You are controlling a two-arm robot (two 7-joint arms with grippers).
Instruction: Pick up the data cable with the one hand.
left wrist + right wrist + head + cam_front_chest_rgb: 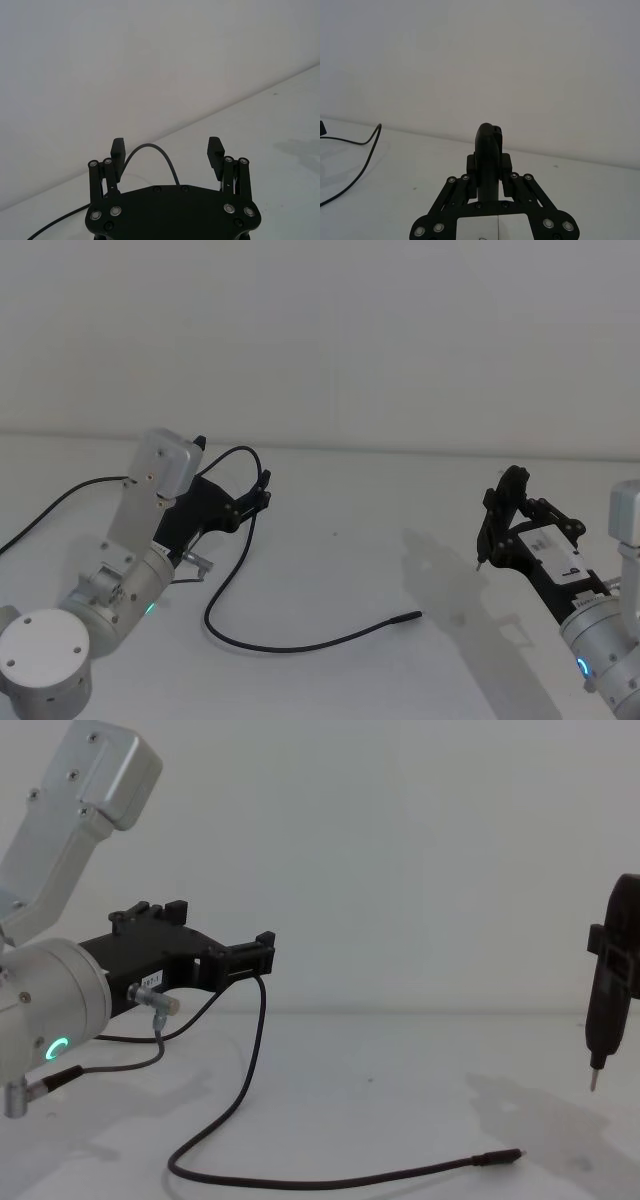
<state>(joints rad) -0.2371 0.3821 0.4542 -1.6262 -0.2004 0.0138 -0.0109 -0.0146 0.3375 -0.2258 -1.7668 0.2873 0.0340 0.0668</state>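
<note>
Data cable (330,642), long, thin, black and flexible, lies in a wide curve on the white counter (380,510) in the head view. One part of it rises to the left pincer (266,490), which is black plastic with two fingers on a silver wrist.

In the left wrist view the fingers (117,150) are spread and released. The cable (150,146) arches between them, probably so that they can close on it.

The right wrist view shows the narrow black right pincer (489,132) clenched on a black tool.

In the chest view the cable hangs down from the left pincer, and its slim plug (500,1157) rests on the counter.
</note>
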